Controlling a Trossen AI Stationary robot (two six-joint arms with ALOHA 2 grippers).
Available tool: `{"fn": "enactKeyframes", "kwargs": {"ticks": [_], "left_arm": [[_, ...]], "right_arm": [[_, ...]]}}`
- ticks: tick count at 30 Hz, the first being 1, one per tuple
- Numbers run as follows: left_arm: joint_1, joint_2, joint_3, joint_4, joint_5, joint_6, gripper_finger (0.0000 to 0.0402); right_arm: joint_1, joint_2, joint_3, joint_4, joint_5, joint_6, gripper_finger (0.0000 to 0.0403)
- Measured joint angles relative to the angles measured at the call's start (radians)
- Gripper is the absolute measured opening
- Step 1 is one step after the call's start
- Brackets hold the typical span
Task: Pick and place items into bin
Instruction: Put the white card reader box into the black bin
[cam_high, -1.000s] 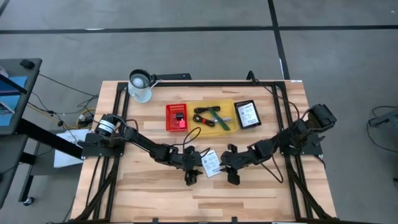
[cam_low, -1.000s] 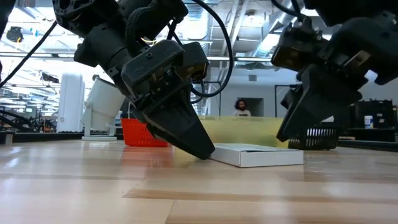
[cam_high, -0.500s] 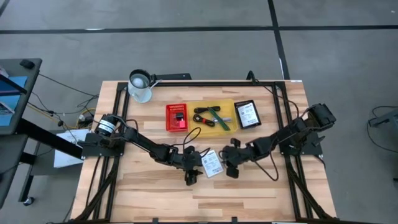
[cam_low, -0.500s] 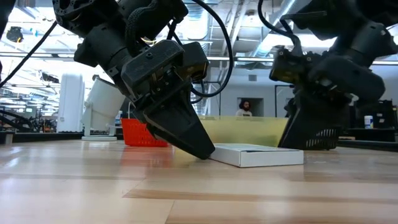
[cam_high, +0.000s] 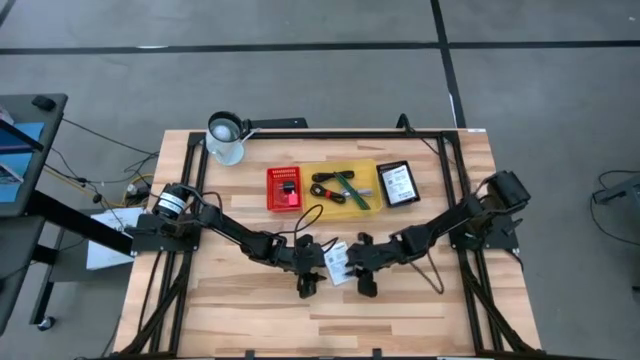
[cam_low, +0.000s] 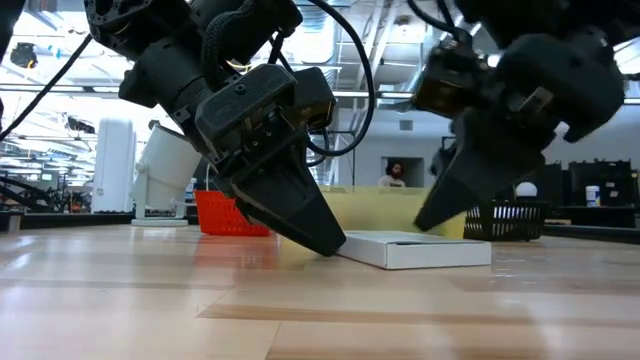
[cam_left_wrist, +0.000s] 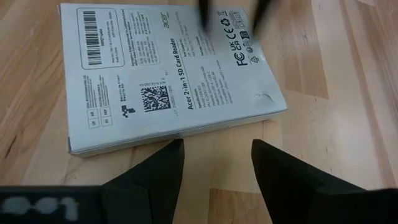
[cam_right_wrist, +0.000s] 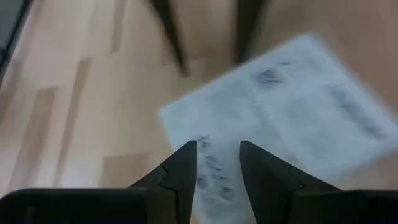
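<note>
Pickup stage: both arms crowd the flat white printed packet (cam_high: 337, 263) on the wooden table (cam_high: 240, 310). Left end effector (cam_left_wrist: 214, 163) and right end effector (cam_right_wrist: 217, 163) part-open, empty. Next: close on an edge, carry to the yellow bin (cam_high: 362, 208).

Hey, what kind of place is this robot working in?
Probably a robotics lab or workshop: a wooden table on a bare concrete floor, open ceiling lights and ducts, and a person far behind.

White packet (cam_left_wrist: 168, 81) — printed "Acer 2-in-1 SD Card Reader" — "FC", "CE".
</note>
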Motion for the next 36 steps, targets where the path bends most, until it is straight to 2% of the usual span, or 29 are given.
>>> {"fn": "enactKeyframes", "kwargs": {"ticks": [5, 9, 17, 22, 29, 33, 36], "left_arm": [[0.0, 0.001, 0.0, 0.005, 0.0, 0.0, 0.0187], [0.0, 0.001, 0.0, 0.002, 0.001, 0.001, 0.0187], [-0.006, 0.001, 0.001, -0.003, -0.002, 0.002, 0.0187], [-0.012, 0.001, 0.0, -0.003, 0.014, 0.088, 0.0187], [-0.018, 0.004, 0.043, -0.056, 0.041, 0.236, 0.0187], [-0.022, 0.007, 0.099, -0.144, 0.023, 0.315, 0.0187], [-0.023, 0.006, 0.147, -0.231, -0.027, 0.344, 0.0187]], "right_arm": [[0.013, 0.089, 0.1, -0.011, -0.067, -0.048, 0.0118], [0.015, 0.139, 0.182, -0.093, -0.073, -0.087, 0.0118], [0.027, 0.088, 0.223, -0.201, -0.063, -0.135, 0.0118], [0.048, -0.003, 0.225, -0.346, 0.037, -0.12, 0.0118], [0.076, -0.063, 0.225, -0.549, 0.17, -0.037, 0.0118], [0.081, -0.054, 0.225, -0.566, 0.194, -0.023, 0.0118], [0.082, -0.033, 0.224, -0.565, 0.194, -0.022, 0.0118]]}}
